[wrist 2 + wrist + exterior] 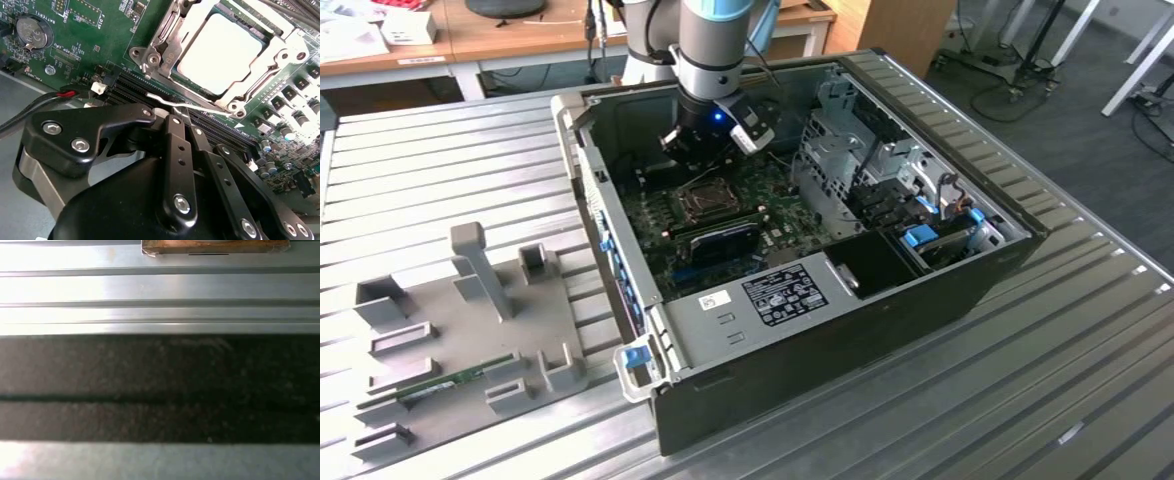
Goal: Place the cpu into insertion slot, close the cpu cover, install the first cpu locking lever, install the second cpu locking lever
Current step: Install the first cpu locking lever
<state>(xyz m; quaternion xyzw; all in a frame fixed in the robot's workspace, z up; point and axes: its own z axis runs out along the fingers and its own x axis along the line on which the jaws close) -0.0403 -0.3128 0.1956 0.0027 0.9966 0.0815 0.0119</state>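
Note:
The cpu lies flat in the insertion slot on the green board inside the open computer case. The cpu cover, a silvery frame, is down around the chip's pale face. A thin silvery locking lever runs along the socket's near side, above the black memory slots. My gripper is shut, its black fingertips pressed together and touching that lever near its middle. In the exterior view the gripper hangs inside the case just behind the socket.
Black memory slots, a coin battery and a red-black cable lie near the fingers. A metal drive cage stands on the exterior view's right. A grey fixture tray lies left of the case on the ribbed table.

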